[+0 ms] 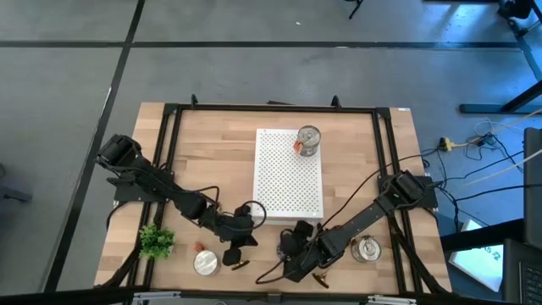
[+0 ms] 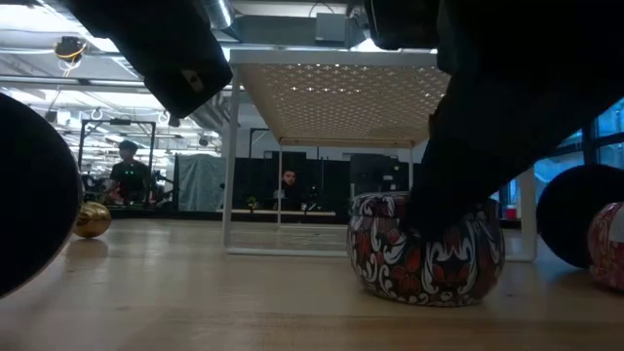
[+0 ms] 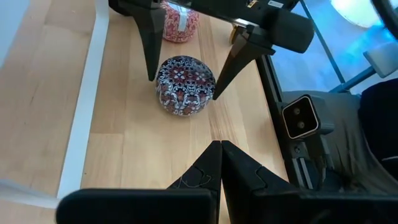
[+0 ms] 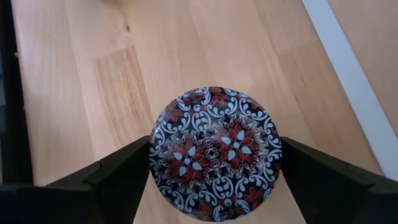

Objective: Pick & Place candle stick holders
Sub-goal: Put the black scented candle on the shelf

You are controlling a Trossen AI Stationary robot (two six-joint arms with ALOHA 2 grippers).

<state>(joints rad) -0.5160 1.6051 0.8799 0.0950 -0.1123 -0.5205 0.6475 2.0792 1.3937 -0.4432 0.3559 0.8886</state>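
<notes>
Table (image 1: 220, 144) of pale wood carries, from left to right, a small green plant (image 1: 156, 241), a silver tin (image 1: 206, 263), and a gold candle stick holder (image 1: 239, 266) lying near the front edge. Just above it hangs the left gripper (image 1: 240, 238), fingers pressed together and empty. Next comes the right gripper (image 3: 183, 71), spread wide astride a round patterned tin (image 4: 214, 152), its fingers (image 4: 121, 171) close against the sides, perhaps touching. Another gold piece (image 1: 322, 279), possibly a second holder, lies beneath that arm. Farther back, a white perforated stand (image 1: 289, 174) bears a can (image 1: 308, 141).
</notes>
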